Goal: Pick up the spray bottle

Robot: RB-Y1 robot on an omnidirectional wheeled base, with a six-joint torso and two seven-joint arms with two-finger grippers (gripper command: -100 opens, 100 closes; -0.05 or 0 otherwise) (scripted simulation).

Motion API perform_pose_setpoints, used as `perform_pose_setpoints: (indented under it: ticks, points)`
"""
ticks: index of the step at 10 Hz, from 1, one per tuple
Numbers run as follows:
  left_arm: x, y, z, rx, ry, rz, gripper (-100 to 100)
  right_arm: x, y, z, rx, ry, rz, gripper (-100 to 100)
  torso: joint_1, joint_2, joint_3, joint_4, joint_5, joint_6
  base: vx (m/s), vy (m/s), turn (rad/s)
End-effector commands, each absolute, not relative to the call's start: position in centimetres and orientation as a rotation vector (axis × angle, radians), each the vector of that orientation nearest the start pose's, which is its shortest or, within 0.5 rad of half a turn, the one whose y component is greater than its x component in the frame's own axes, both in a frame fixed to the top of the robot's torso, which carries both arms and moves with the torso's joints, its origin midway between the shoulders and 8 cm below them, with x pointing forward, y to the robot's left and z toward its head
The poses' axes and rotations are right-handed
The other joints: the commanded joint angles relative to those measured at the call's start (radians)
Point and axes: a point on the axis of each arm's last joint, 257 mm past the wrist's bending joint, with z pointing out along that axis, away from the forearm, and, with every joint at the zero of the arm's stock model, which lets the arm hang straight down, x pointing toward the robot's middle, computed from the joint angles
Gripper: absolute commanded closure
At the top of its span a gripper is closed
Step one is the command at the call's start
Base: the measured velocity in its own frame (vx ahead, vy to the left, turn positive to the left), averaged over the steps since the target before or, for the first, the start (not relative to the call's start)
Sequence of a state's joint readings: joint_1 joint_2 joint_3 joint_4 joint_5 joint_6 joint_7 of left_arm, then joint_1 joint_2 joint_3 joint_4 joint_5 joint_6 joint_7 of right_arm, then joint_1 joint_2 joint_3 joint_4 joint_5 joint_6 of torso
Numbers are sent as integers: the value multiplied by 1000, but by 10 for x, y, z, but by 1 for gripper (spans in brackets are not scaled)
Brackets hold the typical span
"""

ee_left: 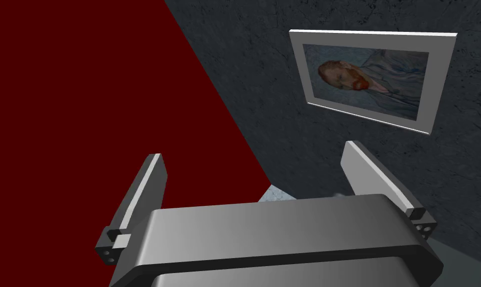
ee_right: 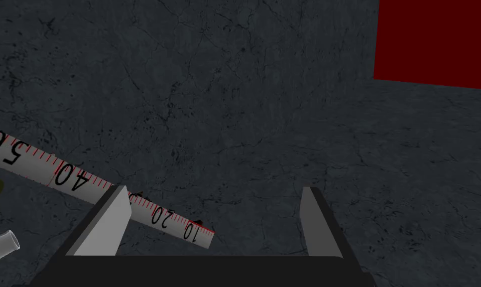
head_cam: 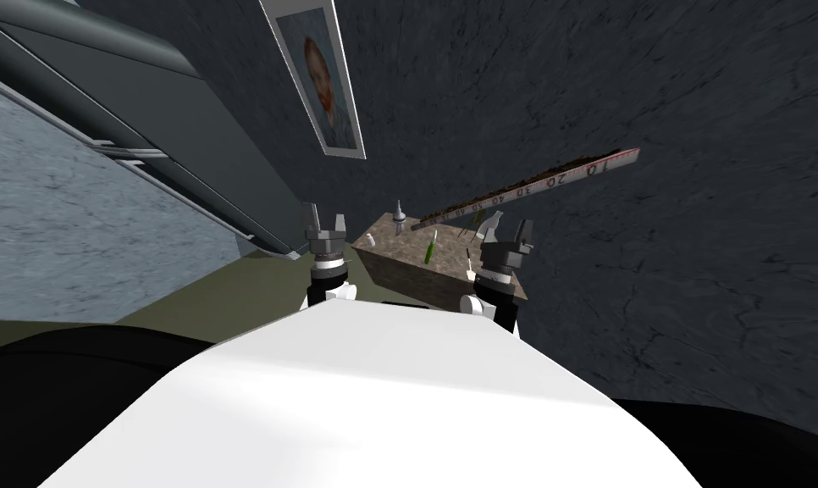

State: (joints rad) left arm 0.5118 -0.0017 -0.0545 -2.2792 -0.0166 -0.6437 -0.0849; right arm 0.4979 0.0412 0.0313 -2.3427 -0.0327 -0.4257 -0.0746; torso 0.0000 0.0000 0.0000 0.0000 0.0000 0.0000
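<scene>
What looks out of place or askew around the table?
The long ruler, numbered 10 to 50, looks odd. It slants over the table and juts well past its edge. The 10 end hangs in front of the dark wall with no support visible beneath it.

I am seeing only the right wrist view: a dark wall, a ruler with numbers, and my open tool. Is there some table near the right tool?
Observer: Yes. In the head view, a small table with a brownish top stands ahead, and the right tool is at its right end.
Operator: What stands on this table?
Observer: A green bottle, a small white bottle and a grey bottle with a pointed top. I cannot tell which one is the spray bottle.
Operator: And where is the other arm?
Observer: The left tool is to the left of the table, fingers open, holding nothing.
</scene>
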Motion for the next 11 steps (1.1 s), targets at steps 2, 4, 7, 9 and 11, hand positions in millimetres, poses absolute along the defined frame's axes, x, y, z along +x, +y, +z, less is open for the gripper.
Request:
perform_pose_setpoints:
  ticks: [2,4,7,9,11]
  points:
    - [320,257,46,-521,544,-1291,0,349,-270,32,698,631,1394,-100,1,0,0,0,0,0,-10,46,-5]
    - [320,257,46,-521,544,-1291,0,356,-267,22,659,714,1350,-100,5,2,1,0,1,0,-38,94,-11]
    - [320,257,46,-521,544,-1291,0,368,-270,3,617,827,1254,-100,8,3,1,1,2,0,-43,133,-15]
    - [320,257,46,-521,544,-1291,0,376,-277,-11,598,893,1178,-100,12,5,3,1,3,0,-79,189,-18]
    - [320,257,46,-521,544,-1292,0,389,-292,-34,583,978,1052,-100,17,6,3,1,4,0,-124,275,-35]
